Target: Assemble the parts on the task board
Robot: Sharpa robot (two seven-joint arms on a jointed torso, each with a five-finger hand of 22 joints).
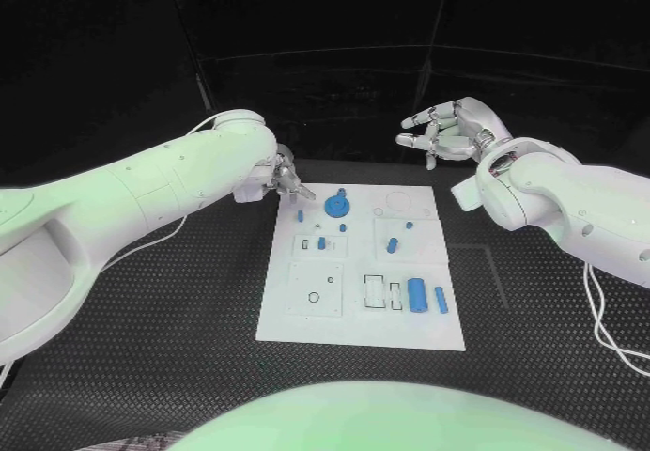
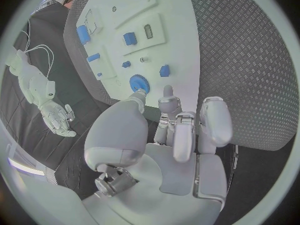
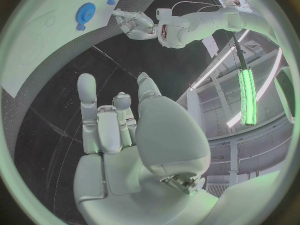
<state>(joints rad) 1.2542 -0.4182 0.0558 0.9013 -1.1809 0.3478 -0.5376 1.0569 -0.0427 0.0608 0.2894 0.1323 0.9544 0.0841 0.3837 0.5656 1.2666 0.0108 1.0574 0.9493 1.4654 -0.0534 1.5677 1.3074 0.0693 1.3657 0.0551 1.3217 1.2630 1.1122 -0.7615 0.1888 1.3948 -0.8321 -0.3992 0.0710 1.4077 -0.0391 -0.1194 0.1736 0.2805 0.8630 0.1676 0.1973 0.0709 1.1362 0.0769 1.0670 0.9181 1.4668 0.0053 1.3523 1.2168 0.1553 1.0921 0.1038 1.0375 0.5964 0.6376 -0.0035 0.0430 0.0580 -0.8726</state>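
White task board [image 1: 363,324] lies mid-tabletop [image 1: 162,357], blue parts scattered on it, a blue gear [image 1: 337,204] at 12 o'clock. Left robot hand [image 1: 281,178] hovers empty at 11 o'clock beside the gear; right robot hand [image 1: 451,127], fingers spread, hangs empty at 1 o'clock.

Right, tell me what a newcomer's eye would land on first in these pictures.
First the white task board in the middle of the black table, dotted with small blue parts, the round blue gear near its far edge standing out most. Next the left hand, poised at the board's far left corner close to that gear and holding nothing. The right hand hangs open beyond the board's far right corner, fingers spread.
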